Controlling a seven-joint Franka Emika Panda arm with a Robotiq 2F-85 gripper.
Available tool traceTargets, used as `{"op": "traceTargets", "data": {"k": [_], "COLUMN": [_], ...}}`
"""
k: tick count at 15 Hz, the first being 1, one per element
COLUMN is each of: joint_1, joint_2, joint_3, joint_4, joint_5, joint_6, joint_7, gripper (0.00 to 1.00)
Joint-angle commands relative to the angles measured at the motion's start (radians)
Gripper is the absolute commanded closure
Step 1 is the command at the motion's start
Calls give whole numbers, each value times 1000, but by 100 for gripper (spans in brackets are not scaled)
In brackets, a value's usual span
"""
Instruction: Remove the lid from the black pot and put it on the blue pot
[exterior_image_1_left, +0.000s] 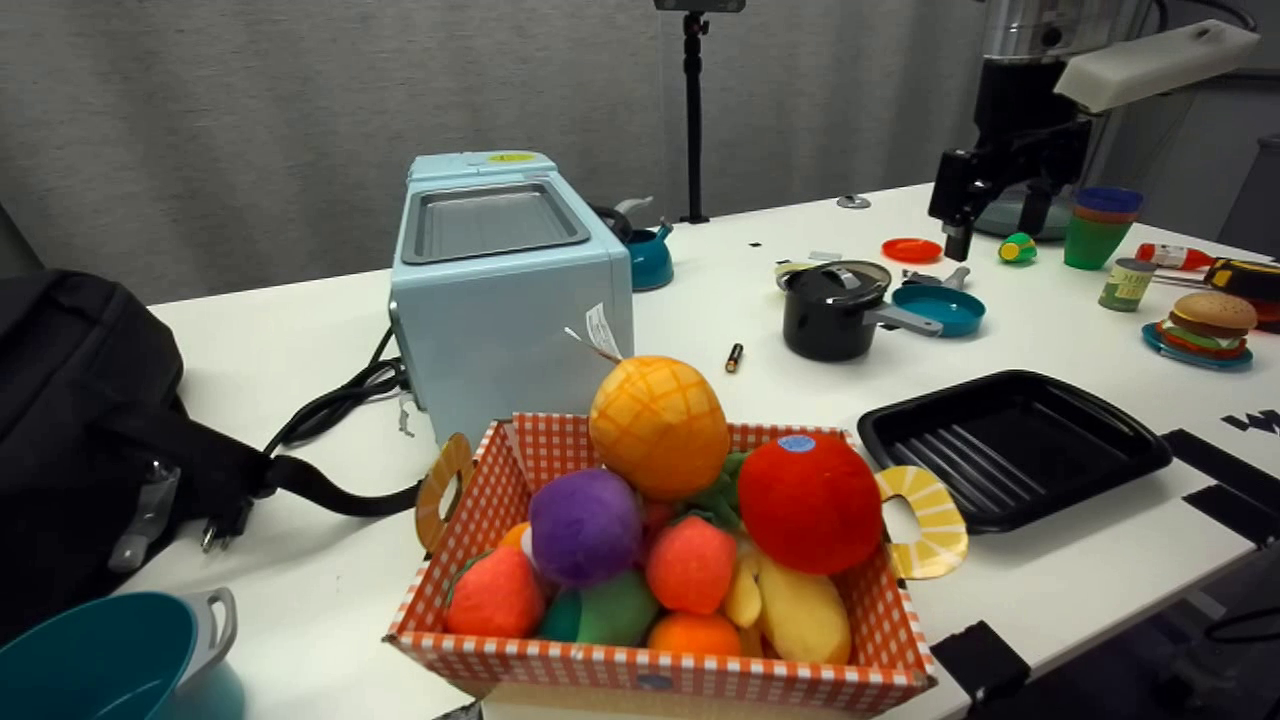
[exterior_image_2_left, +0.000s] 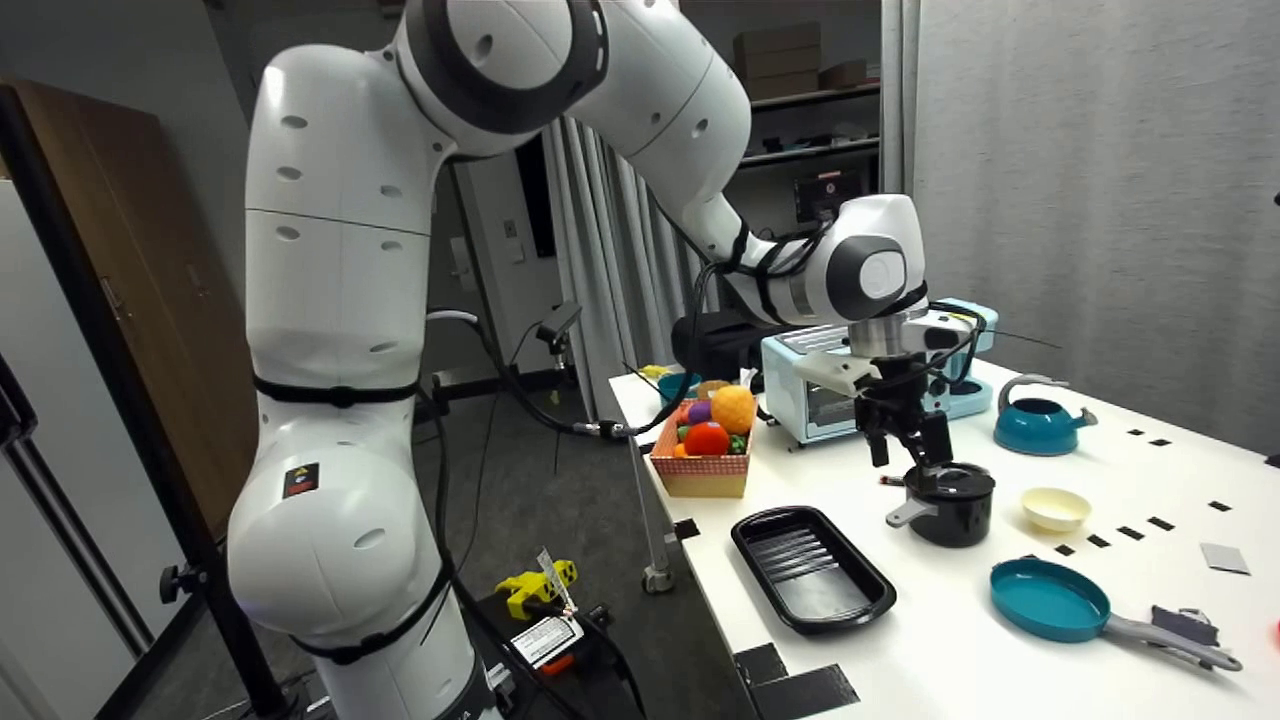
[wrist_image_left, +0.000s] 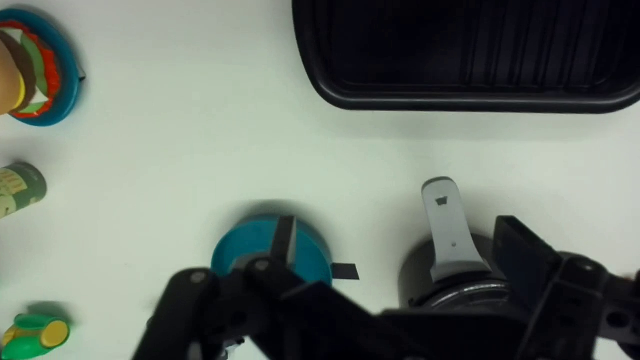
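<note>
Black pot (exterior_image_1_left: 828, 328): in an exterior view, upright, right of centre; its grey handle (exterior_image_1_left: 905, 318) points right, overlapping in the picture the rim of a shallow blue pan (exterior_image_1_left: 940, 310), presumably the blue pot intended. Dark lid (exterior_image_1_left: 838, 284): seated on the black pot, not yet removed. Gripper (exterior_image_1_left: 994, 244): upper right, raised above the white table (exterior_image_1_left: 690, 330), fingers (exterior_image_1_left: 957, 240) parted, nothing held. Hazard: the lid sits low and seems to offer little to pinch; a shallow bite could let it slip in transit. In an exterior view, the lid (exterior_image_2_left: 962, 480) appears right of centre, a finger crossing it in the picture; a pale yellow bowl (exterior_image_2_left: 1056, 509) stands to the right, the blue pan lower right, a black grill pan (exterior_image_2_left: 812, 570) lower left. Hazard: a low sideways carry could knock the bowl. Fit of lid to pan cannot be told; a poor match, or an off-centre release, would likely leave the lid tilted or sliding. In the wrist view, the gripper enters from the bottom edge, jaws spread wide: one finger (wrist_image_left: 284, 240) in front of the blue pan, left of centre, the other in front of the black pot, lower right. Lid: lower right, partly hidden by the gripper. Hazard: descent from this station would probably strike or tip the pot, the gap not being centred on the lid. Hazard: should the lid bind, lifting may drag the pot along.
</note>
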Motion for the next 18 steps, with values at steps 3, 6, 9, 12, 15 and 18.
{"op": "traceTargets", "data": {"k": [3,6,9,12,15,18], "joint_1": [67,77,82,82,82,87], "joint_2": [139,122,135,135,135,162], "joint_3": [-46,-57,-62,-62,-62,-67], "joint_4": [195,167,176,176,176,205], "joint_5": [27,25,25,25,25,21], "joint_6": [-16,0,0,0,0,-1], "joint_7": [58,47,49,49,49,63], "gripper": [0,0,0,0,0,0]}}
